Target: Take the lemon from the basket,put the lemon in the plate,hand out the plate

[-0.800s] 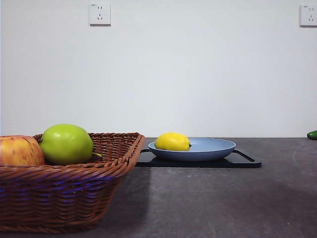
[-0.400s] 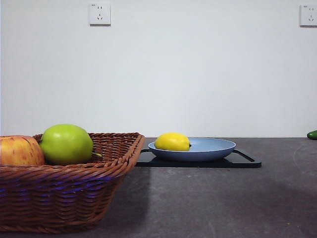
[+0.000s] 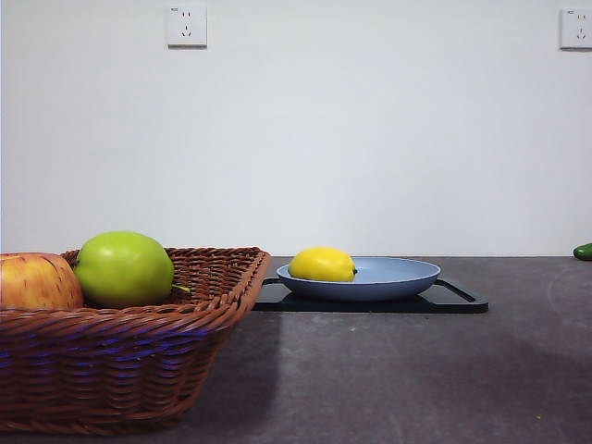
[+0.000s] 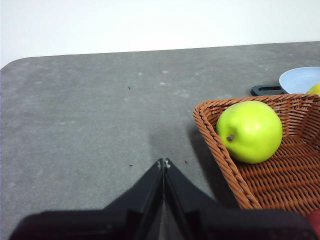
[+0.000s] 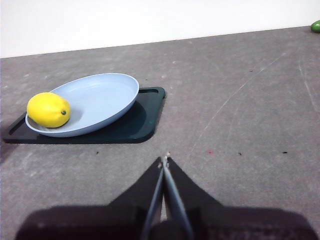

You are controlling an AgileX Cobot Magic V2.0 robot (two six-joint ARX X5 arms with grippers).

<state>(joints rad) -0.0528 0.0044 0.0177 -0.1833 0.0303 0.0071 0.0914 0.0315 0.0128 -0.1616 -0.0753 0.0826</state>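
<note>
The yellow lemon lies in the blue-grey plate, at its left side; the right wrist view shows the lemon and the plate too. The plate rests on a flat black tray. The brown wicker basket stands near at the left. My left gripper is shut and empty, above the bare table beside the basket. My right gripper is shut and empty, above the table some way from the plate. Neither arm shows in the front view.
A green apple and a red-yellow apple lie in the basket. A small green thing lies at the far right table edge. Two wall sockets sit on the white wall behind.
</note>
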